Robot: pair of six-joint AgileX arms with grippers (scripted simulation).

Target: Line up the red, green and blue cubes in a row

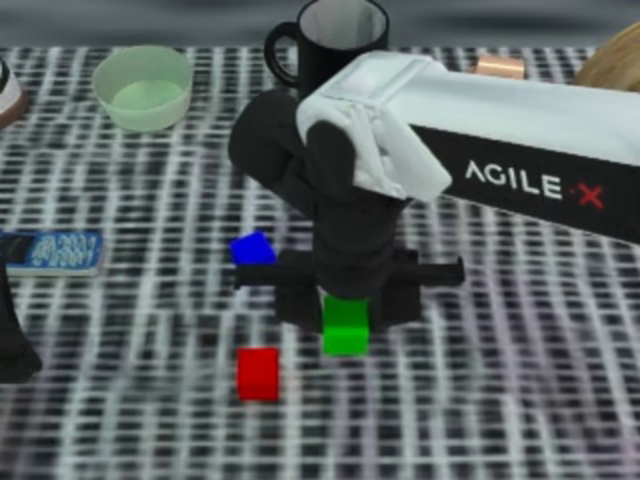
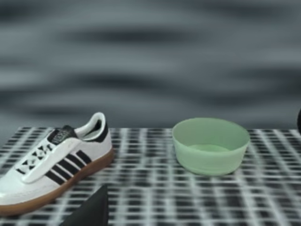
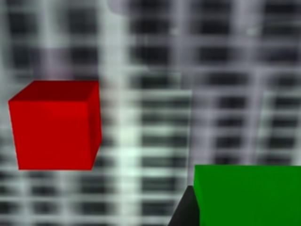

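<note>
The green cube (image 1: 346, 326) sits near the middle of the desk (image 1: 520, 380), partly tucked under my right end effector (image 1: 346, 300), which hangs directly over it. In the right wrist view the green cube (image 3: 249, 195) has a dark finger (image 3: 186, 209) against one side; I think the end effector is gripping it, though the other finger is hidden, so I cannot tell for sure. The red cube (image 1: 258, 373) lies near the green one, to its left and closer to the front edge, apart from it. The blue cube (image 1: 252, 248) lies farther back on the left, half hidden by the arm. Behind stand a black mug (image 1: 335, 40) and a pale green bowl (image 1: 143, 87). The left wrist view shows a white striped shoe (image 2: 54, 162) beside the bowl. My left arm is parked at the desk's left edge.
</note>
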